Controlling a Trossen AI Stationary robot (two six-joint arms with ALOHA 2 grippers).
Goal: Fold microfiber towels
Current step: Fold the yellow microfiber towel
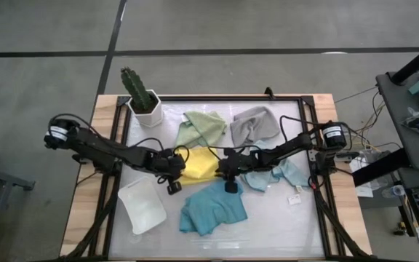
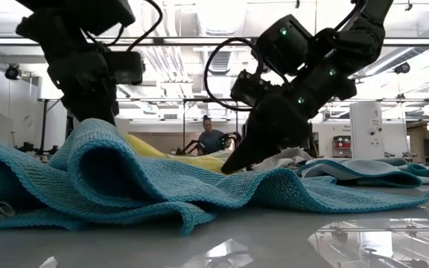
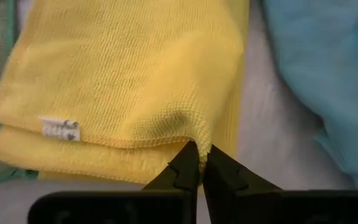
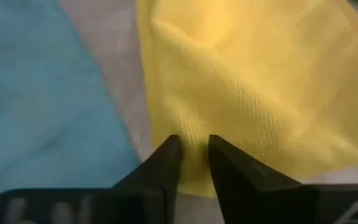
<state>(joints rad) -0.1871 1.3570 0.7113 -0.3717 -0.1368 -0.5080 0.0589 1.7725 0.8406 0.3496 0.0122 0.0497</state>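
The yellow towel (image 1: 198,166) lies folded at the table's middle, between my two grippers. My left gripper (image 1: 174,172) is shut on its left side, my right gripper (image 1: 221,172) is closing on its right side. In the low view the right gripper's tip (image 2: 232,165) slants down onto the yellow towel (image 2: 162,151). The teal towel (image 1: 213,209) lies crumpled just nearer. The sage green towel (image 1: 202,128) and the grey towel (image 1: 254,124) lie at the far side. The pale blue towel (image 1: 281,175) lies under the right arm. My left gripper pinches the hemmed edge of the yellow towel's upper layer (image 3: 190,132) between its two fingertips (image 3: 187,167), coming slanting down from the table's left. The hem puckers at the pinch; the lower layer (image 3: 55,157) stays flat on the table. My right gripper has a bit of the yellow towel's edge (image 4: 194,152) between its two fingers (image 4: 166,163), which come slanting down from the table's right. The cloth rises in a soft ridge ahead of the fingers. One layer or several, I cannot tell.
A white tray (image 1: 142,207) lies near the left arm at the near left. A cactus in a white pot (image 1: 142,100) stands at the far left corner. A small tag (image 1: 295,198) lies at the right. A person (image 2: 211,140) is in the room beyond.
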